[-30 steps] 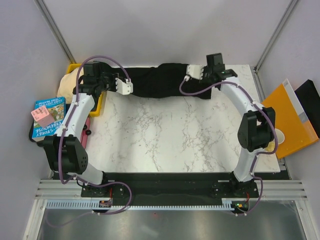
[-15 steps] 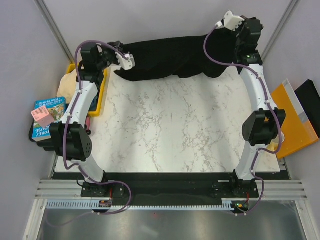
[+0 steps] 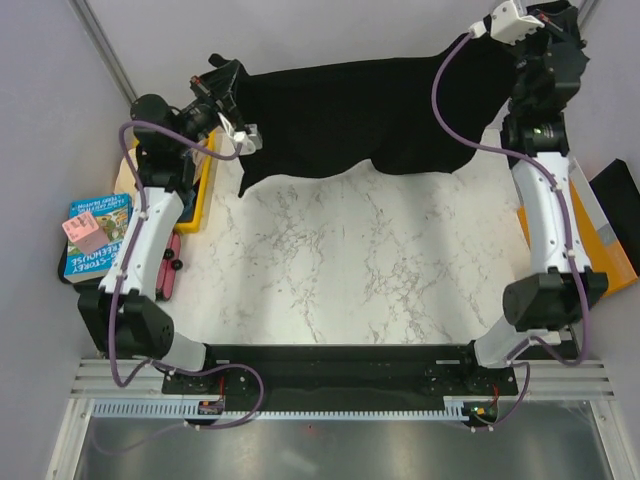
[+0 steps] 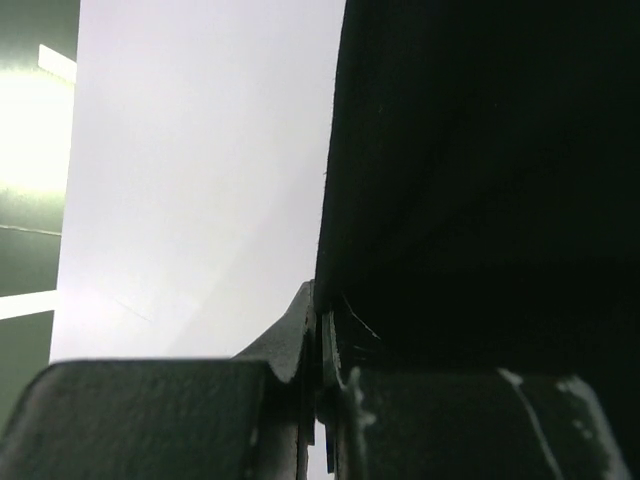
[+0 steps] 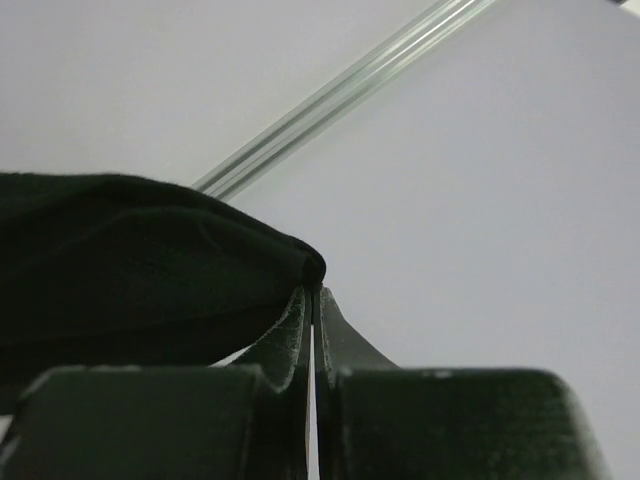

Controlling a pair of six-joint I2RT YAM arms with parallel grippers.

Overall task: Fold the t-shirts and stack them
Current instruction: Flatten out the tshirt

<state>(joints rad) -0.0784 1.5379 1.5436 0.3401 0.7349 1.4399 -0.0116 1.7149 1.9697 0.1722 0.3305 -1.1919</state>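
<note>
A book (image 3: 98, 235) lies off the tabletop's (image 3: 370, 270) left edge, well to the left of the left gripper (image 4: 318, 340) and nearer the arm bases. A yellow tray (image 3: 203, 185) sits just beneath that arm. The left gripper is pinched tight on the left edge of the black tee (image 3: 370, 110), with cloth filling the space to its right in the wrist view. The tee hangs spread between the two grippers, above the tabletop's far edge. Its lower hem dips unevenly, and whether it touches the surface cannot be told. The right gripper (image 5: 315, 300) is clamped on the tee's upper right corner, the cloth bunching to its left. An orange folder (image 3: 608, 245) lies below and to the right of it, off the tabletop.
</note>
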